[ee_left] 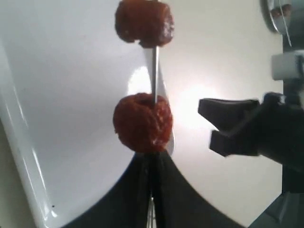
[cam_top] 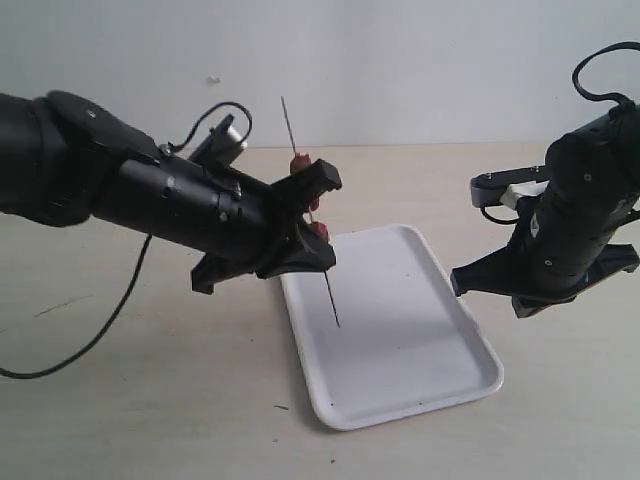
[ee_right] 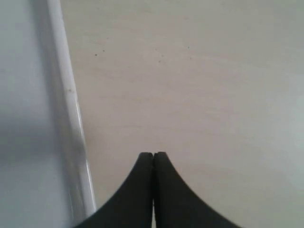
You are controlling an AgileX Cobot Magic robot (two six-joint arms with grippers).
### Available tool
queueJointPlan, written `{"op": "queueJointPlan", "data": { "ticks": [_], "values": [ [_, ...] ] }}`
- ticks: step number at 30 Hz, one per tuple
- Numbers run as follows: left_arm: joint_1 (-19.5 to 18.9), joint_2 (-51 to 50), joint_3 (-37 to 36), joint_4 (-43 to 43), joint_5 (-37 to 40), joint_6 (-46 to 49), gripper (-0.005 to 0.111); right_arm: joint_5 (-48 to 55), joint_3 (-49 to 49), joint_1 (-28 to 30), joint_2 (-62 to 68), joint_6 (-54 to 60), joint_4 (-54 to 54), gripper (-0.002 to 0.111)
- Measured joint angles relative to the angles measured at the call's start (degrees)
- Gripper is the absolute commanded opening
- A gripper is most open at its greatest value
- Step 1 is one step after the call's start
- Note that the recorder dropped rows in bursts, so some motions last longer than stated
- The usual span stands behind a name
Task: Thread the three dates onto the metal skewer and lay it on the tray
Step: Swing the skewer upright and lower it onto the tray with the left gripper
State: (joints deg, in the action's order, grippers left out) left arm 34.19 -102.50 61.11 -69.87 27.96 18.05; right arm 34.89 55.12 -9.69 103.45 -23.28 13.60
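Observation:
My left gripper [cam_top: 320,220] is shut on the metal skewer [cam_top: 291,125], which stands steeply tilted over the far left corner of the white tray [cam_top: 420,340]. In the exterior view, one of the dates [cam_top: 300,162] sits on the rod above the fingers and another [cam_top: 319,231] sits at the fingers. The left wrist view shows the gripper [ee_left: 152,159] with a date [ee_left: 142,122] touching its tips. A second date [ee_left: 144,22] sits farther along the skewer [ee_left: 155,71], over the tray [ee_left: 61,95]. My right gripper [ee_right: 153,154] is shut and empty. It hangs over bare table beside the tray's right rim [ee_right: 71,104].
A black cable [cam_top: 90,335] trails from the left arm across the table at the left. The right arm [cam_top: 580,220] hangs to the right of the tray and also shows in the left wrist view [ee_left: 247,128]. A pale wall closes off the back.

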Motion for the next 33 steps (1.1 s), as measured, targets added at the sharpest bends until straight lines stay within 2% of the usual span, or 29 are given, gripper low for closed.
{"op": "queueJointPlan", "data": {
  "ticks": [4,12,17,23,27,33],
  "values": [
    [0.11,-4.97,0.09,-5.17,-0.65,-0.26,0.000,2.65,0.00,0.08,-0.95,0.28,0.00,0.000],
    [0.58,-9.22,5.24,-9.05,-1.21,-0.49,0.000,4.20,0.00,0.13,-2.82,0.78,0.00,0.000],
    [2.03,-13.04,8.82,-9.49,2.06,-1.40,0.000,4.52,0.00,0.13,-2.82,1.50,0.00,0.000],
    [5.24,-15.15,9.68,-9.38,4.91,-2.39,0.000,4.99,0.00,0.13,-2.82,1.92,1.77,0.000],
    [6.80,-15.15,9.68,-6.96,6.10,-4.33,0.000,5.34,0.00,0.13,-2.82,1.92,2.36,0.000],
    [7.79,-15.15,9.56,3.08,6.08,-12.42,0.000,5.98,0.00,0.13,-2.82,2.00,2.36,0.000]
  ]
}}
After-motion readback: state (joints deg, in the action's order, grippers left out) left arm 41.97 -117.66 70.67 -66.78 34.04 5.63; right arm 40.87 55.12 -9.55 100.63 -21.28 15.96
